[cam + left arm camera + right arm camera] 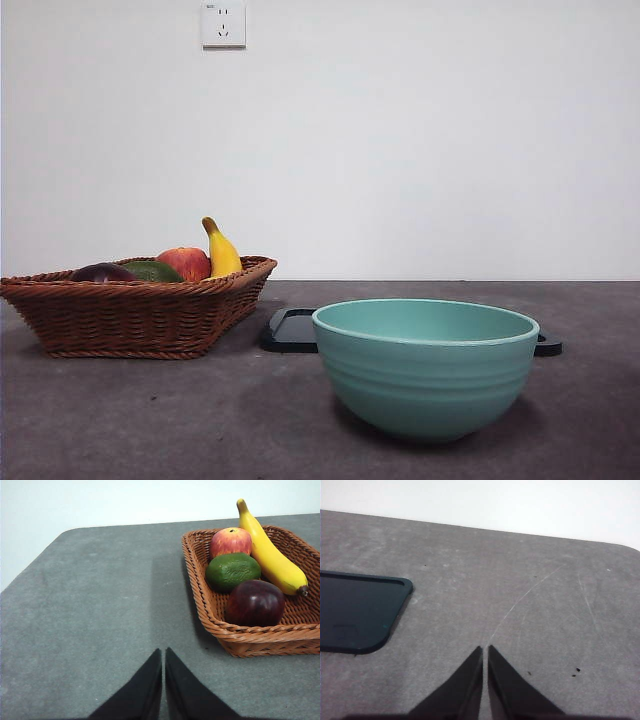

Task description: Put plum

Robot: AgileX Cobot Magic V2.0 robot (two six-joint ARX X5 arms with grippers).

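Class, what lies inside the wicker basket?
The basket holds the plum, a green fruit, an apple and a banana. Anything beneath them is hidden.

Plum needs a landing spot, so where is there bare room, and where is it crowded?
Free: the teal bowl is empty, and bare grey table lies beside the wicker basket. The black tray is bare. Crowded: the basket, holding plum, green fruit, apple, banana.

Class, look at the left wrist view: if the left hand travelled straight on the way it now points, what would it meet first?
Probably nothing: ahead of the left hand lies only bare grey table up to its far edge. The wicker basket holding the plum sits off to one side of that line, though depth is hard to judge.
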